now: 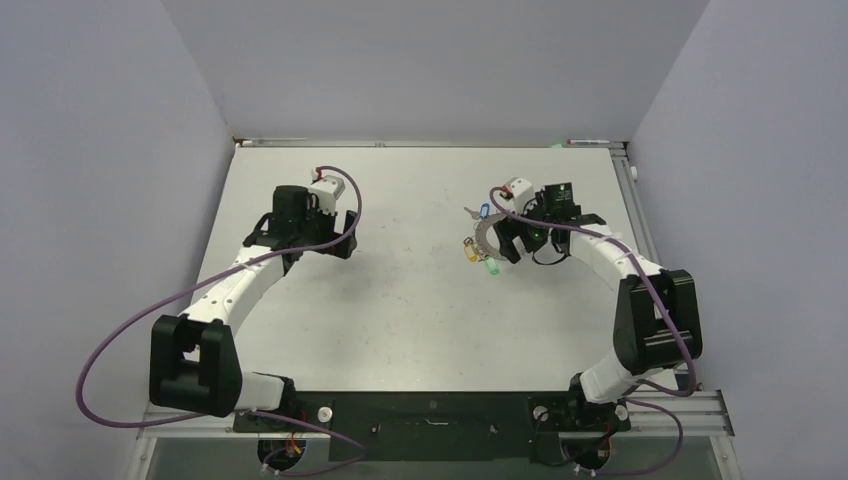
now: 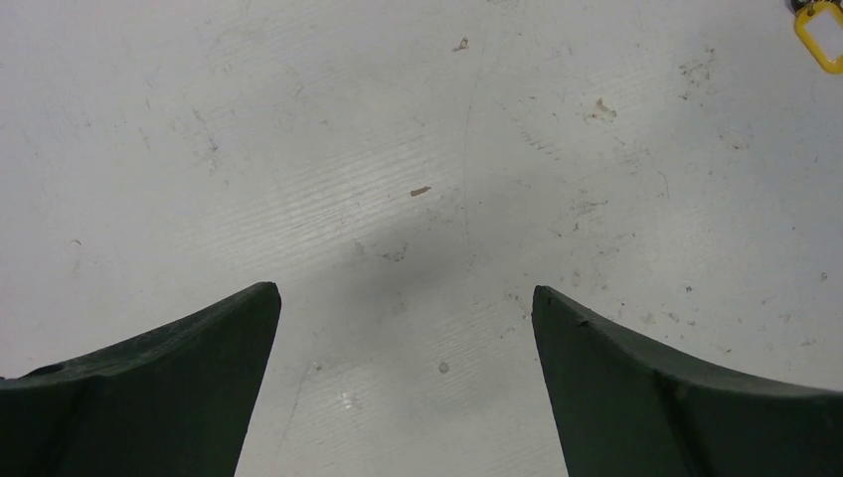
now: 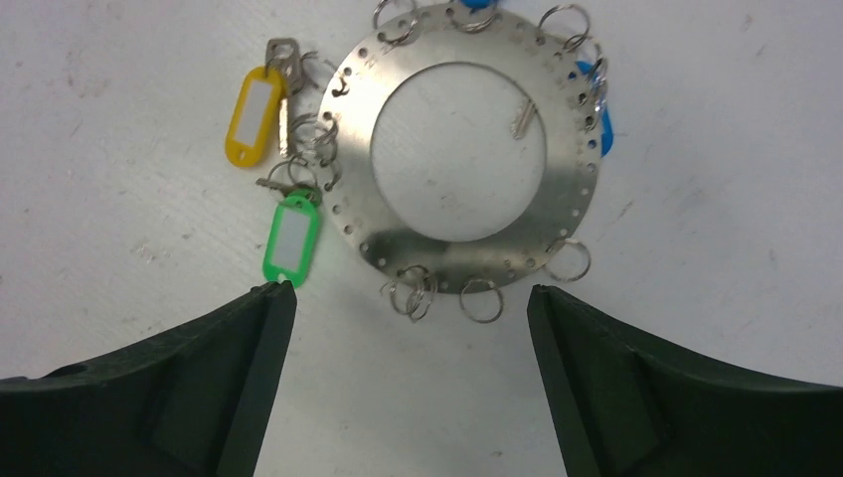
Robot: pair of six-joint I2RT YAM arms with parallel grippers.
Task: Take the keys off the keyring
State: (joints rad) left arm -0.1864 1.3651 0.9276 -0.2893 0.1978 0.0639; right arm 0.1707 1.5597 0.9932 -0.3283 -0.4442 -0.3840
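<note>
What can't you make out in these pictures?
Right wrist view: blue plastic tags, one cut by the top edge, one partly under the perforated silver metal ring.
Left wrist view: yellow plastic tag, cut by the corner.
Top view: tiny silver keys, too small to count.

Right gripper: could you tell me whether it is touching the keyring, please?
Apart. The right wrist view shows table surface between the right gripper fingers and the keyring.

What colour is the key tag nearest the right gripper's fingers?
Green, with a white insert. The tag shows best in the right wrist view.
</note>
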